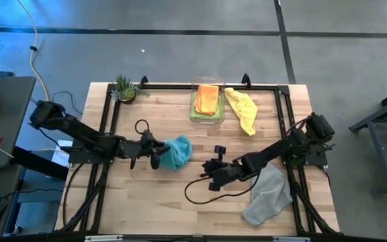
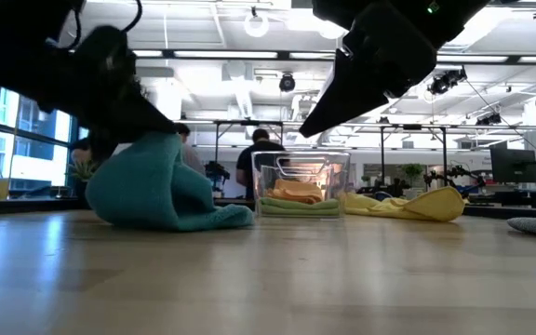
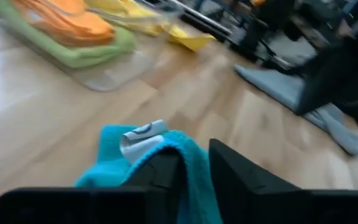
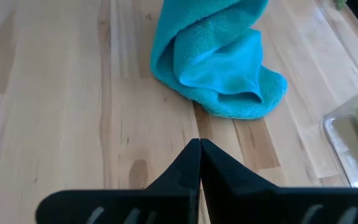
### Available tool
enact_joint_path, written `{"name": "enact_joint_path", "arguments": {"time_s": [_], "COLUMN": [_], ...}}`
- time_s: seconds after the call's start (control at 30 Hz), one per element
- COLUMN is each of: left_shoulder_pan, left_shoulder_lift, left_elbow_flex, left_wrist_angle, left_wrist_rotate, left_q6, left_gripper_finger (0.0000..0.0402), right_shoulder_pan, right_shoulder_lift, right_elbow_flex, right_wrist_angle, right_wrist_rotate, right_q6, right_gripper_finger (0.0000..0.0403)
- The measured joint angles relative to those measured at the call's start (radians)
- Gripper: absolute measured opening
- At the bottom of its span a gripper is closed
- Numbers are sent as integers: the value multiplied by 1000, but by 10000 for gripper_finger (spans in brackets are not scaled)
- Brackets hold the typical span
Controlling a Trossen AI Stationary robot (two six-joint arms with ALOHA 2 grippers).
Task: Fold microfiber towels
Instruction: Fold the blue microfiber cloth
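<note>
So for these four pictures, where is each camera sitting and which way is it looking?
High view: above the table, looking straight down; both arms show, left hand at the teal towel.
Low view: at table-top height, looking level toward the room; arms hang in from above.
Left wrist view: on the left arm, its fingers pinching the teal towel.
Right wrist view: on the right arm, right hand shut and empty, pointing at that towel.
Shared: all four show the teal towel.
</note>
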Motion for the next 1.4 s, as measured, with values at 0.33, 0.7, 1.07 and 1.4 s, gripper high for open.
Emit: {"name": "enact_joint_path", "arguments": {"time_s": [0.33, 0.7, 1.07, 1.4], "left_shoulder_pan": [-137, -331, -418, -443], "left_shoulder_lift": [-28, 234, 375, 570], "left_elbow_flex": [311, 631, 791, 808], "left_wrist_angle": [-617, -1083, -1131, -999], "left_wrist_rotate": [180, 448, 386, 254], "left_q6": [52, 45, 72, 236], "left_gripper_finger": [174, 181, 181, 181], "right_shoulder_pan": [-5, -5, -4, 1], "right_shoulder_lift": [0, 0, 0, 0], "right_elbow_flex": [0, 0, 0, 0], "right_wrist_angle": [-17, -25, -24, -30], "right_wrist_rotate": [-5, -5, -5, -4], "right_q6": [-19, -19, -29, -48], "right_gripper_finger": [0, 0, 0, 0]}}
